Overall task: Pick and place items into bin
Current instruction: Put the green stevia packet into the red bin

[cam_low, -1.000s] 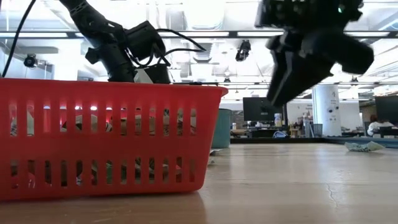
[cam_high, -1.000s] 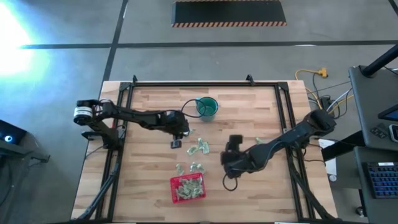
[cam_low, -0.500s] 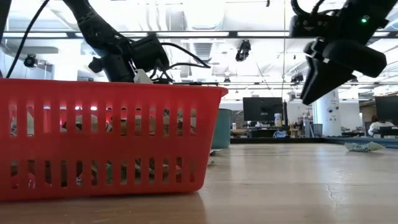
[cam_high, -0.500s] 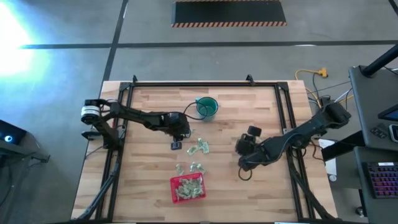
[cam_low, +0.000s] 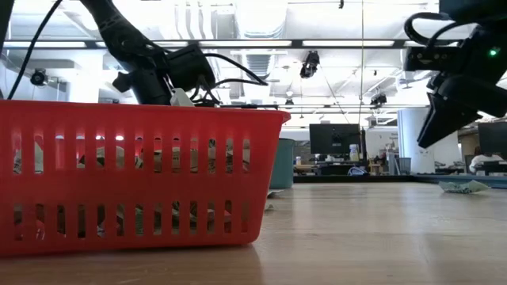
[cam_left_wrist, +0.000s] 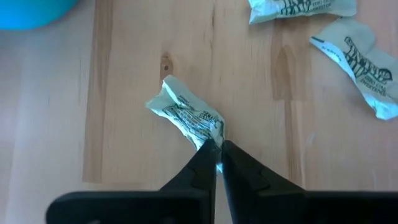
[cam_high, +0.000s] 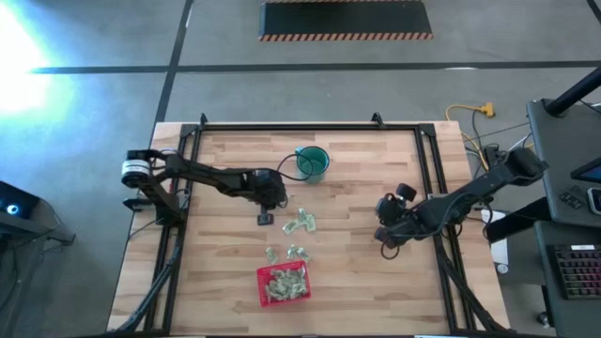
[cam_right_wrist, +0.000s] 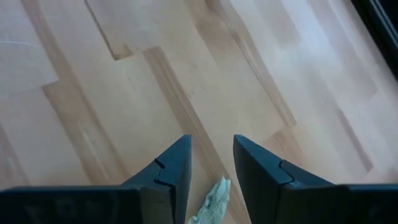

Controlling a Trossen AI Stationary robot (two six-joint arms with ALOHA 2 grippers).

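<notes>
— Pinching one packet [cam_left_wrist: 189, 118] by its crimped end, the left claw [cam_left_wrist: 216, 151] has its fingers pressed together on the wrapper. Why the end and not the middle?

— Probably because the packet lies flat on the table [cam_high: 225, 272]; the crimped edge is likely the easiest part for thin fingers to close on.

— Where does that put it against the bin [cam_high: 284, 285]?

— From above, the left claw [cam_high: 273, 199] is between the teal cup [cam_high: 313, 162] and the loose packets [cam_high: 300, 222], well apart from the red bin at the near edge. The bin already holds a heap of packets, which shows through its slats in the low view [cam_low: 135, 186].

— So the carry runs over the scattered ones?

— I judge so. More loose packets [cam_high: 289, 253] lie just beside the bin's far wall, so the load should be kept high enough to clear them and the wall.

— And the right claw [cam_right_wrist: 211, 163]?

— Its fingers stand a little apart with nothing between them. A single packet [cam_right_wrist: 210, 204] lies on the wood below the gap, so it looks lined up for a descent.

— Where is it on the table?

— Toward the right side [cam_high: 387, 232], well away from the bin and clear of the left arm's path.
</notes>
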